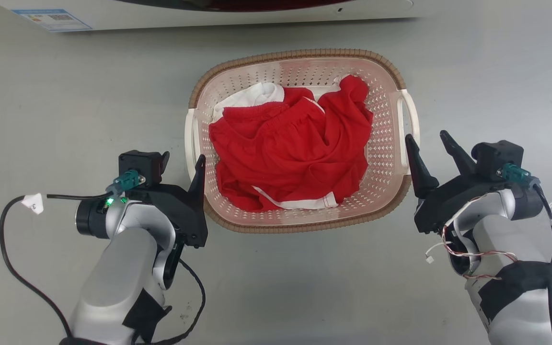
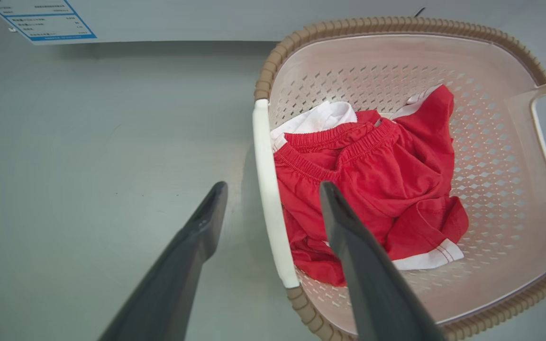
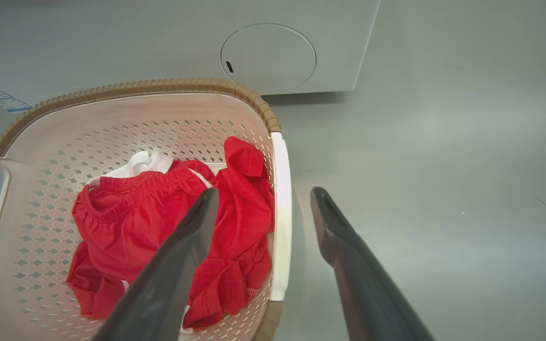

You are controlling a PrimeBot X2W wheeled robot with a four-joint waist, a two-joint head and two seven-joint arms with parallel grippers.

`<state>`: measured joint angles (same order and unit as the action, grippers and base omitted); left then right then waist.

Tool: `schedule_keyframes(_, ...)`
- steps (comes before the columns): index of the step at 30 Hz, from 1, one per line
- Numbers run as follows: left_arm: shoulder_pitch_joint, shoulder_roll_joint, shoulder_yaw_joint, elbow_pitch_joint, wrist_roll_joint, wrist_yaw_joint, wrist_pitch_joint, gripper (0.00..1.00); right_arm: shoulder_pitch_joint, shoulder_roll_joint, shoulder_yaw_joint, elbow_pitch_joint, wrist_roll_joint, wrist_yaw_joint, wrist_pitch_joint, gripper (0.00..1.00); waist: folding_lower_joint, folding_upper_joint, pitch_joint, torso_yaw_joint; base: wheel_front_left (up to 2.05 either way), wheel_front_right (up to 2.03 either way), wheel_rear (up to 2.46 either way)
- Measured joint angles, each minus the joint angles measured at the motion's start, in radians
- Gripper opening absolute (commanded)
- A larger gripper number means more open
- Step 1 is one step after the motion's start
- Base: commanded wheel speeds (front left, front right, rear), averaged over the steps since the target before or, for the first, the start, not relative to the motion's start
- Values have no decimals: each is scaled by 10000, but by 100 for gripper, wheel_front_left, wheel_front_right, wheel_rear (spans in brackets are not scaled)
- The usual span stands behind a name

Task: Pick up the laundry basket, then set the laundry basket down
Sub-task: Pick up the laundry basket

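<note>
**Both grippers open at the basket handles**

The left gripper [image 1: 183, 160] [image 2: 273, 187] is open. Its two fingers stand on either side of the white left handle [image 1: 189, 143] [image 2: 266, 189], one outside and one over the inside wall. Whether they touch the handle cannot be told.

The basket [image 1: 304, 52] [image 2: 396, 23] [image 3: 135, 87] stands on the grey floor [image 1: 65, 96], just before the washing machine [image 1: 209, 12]. Inside it lie red clothes [image 1: 295, 148] and a white cloth [image 1: 257, 93].

The right gripper [image 1: 425, 137] [image 3: 264, 192] is open too. In the right wrist view the right handle [image 1: 412, 120] [image 3: 281, 213] runs between its fingers. Contact there is also unclear.
</note>
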<state>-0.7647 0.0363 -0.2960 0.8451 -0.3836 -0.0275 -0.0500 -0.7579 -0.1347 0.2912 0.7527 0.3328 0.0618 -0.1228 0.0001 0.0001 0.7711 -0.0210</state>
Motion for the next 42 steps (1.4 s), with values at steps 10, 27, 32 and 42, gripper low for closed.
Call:
schedule_keyframes(10,-1035,-46,-38,1026,-397,-232,483,100,-1020,150,59,1450,27,44,769,100,0,0,431,50,0,0,0)
schedule_keyframes(27,-2005,-54,-660,1902,-1143,-268,851,100,-2524,401,282,2922,130,226,1588,100,-1,0,1128,-40,0,0,0)
schedule_keyframes(32,-2156,-56,-805,2148,-1298,-257,882,100,-2738,454,318,3243,151,268,1639,100,0,0,1250,-74,0,0,0)
schedule_keyframes(42,-2402,-127,-1047,2485,-1645,-75,909,0,-2928,573,387,3674,313,393,1655,0,-3,-2,1336,-100,0,0,0)
